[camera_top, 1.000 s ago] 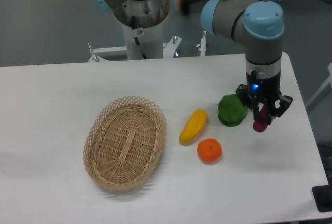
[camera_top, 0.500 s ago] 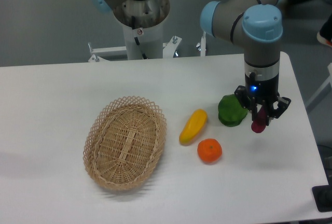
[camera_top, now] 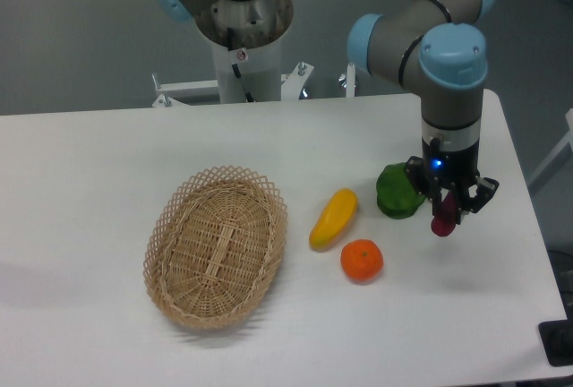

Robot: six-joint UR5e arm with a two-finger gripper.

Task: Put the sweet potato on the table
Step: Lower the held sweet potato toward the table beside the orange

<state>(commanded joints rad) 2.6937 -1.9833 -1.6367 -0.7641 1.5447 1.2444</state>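
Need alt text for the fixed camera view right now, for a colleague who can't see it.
The gripper holds the sweet potato low over the white table, beside a green pepper. Farther left lie an orange, a yellow pepper and an empty wicker basket.

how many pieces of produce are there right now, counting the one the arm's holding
4: a yellow pepper right of the basket, an orange in front of it, a green pepper further right, and the sweet potato in the gripper.
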